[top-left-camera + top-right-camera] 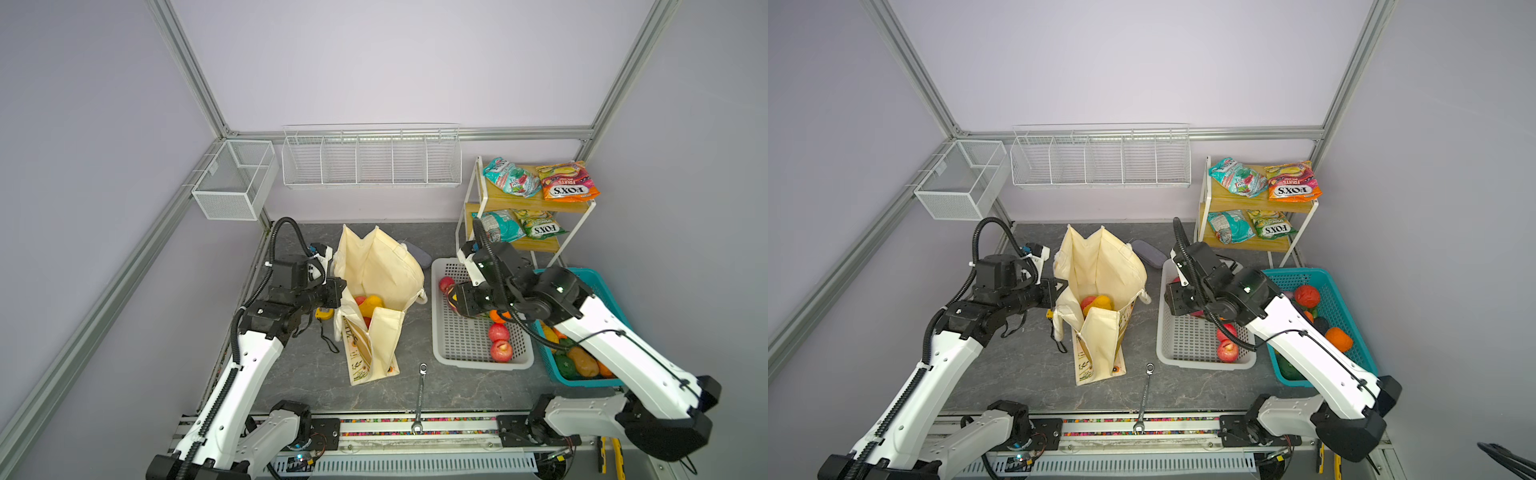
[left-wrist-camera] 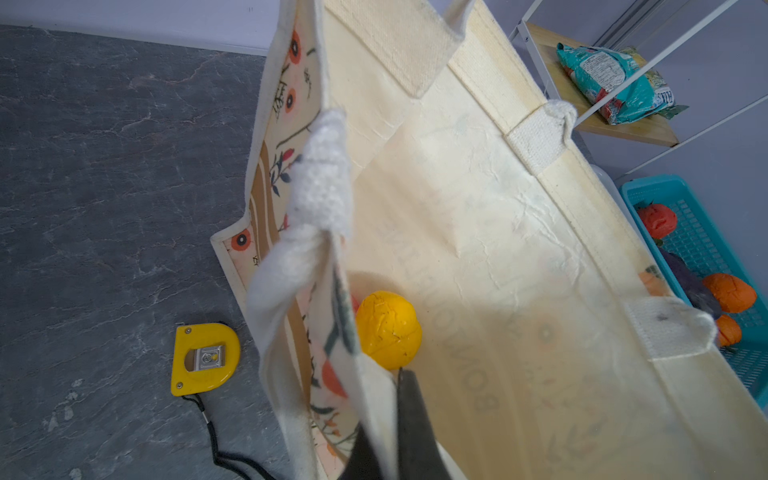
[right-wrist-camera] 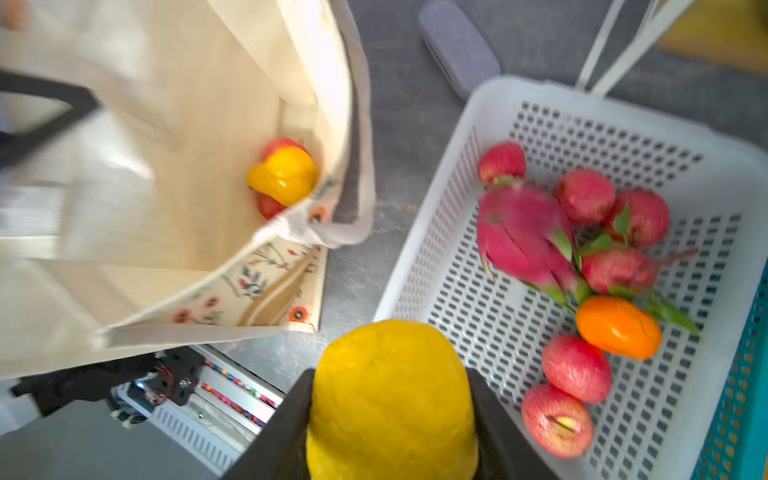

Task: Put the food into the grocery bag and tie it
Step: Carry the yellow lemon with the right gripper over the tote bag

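Top views both give me the dark stone-look table (image 1: 311, 374); on it the grocery bag (image 1: 374, 266) stands upright with its mouth gaping. It is to the left of the grey basket (image 1: 440, 332), which sits just beside the teal basket (image 1: 582, 273). My left gripper (image 2: 386, 399) is pinched tight on the bag's rim on the left-arm side, with cloth squeezed between the fingers. My right gripper (image 3: 388, 374) is clamped on a yellow fruit (image 3: 392, 411) and hangs over the grey basket's bag-side edge, clear of the bag. At the bottom of the bag I see a yellow piece (image 2: 388, 330) against a red fruit (image 3: 270, 205). The grey basket holds a dragon fruit (image 3: 519, 232), several red apples (image 3: 575, 368) and an orange (image 3: 619, 326). A yellow tape measure (image 2: 205, 359) lies just beside the bag
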Available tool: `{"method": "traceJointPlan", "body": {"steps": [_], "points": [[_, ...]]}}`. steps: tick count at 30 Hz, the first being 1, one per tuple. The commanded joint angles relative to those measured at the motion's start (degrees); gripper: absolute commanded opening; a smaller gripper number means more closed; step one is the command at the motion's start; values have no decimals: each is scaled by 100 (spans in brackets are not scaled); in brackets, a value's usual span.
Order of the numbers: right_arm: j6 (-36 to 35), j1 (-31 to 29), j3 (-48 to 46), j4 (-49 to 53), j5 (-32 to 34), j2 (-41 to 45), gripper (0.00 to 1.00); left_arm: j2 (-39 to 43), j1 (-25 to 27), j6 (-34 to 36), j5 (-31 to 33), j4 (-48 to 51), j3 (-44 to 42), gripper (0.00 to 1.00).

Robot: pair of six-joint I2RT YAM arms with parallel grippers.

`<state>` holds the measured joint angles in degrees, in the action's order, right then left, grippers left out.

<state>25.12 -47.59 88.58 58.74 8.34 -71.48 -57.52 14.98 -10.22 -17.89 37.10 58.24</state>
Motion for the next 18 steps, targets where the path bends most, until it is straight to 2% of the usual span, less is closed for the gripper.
{"method": "traceJointPlan", "body": {"steps": [1,6,18], "points": [[-319,-156,32,-987,-474,-145,41,109,-39,108,-58,-203,-14,0],[-506,-338,497,-1757,-910,-833,41,92,-39,100,-96,-212,-19,0],[-755,-522,2146,-1764,-1415,-3021,42,110,-39,65,-171,-238,-32,0]]}}
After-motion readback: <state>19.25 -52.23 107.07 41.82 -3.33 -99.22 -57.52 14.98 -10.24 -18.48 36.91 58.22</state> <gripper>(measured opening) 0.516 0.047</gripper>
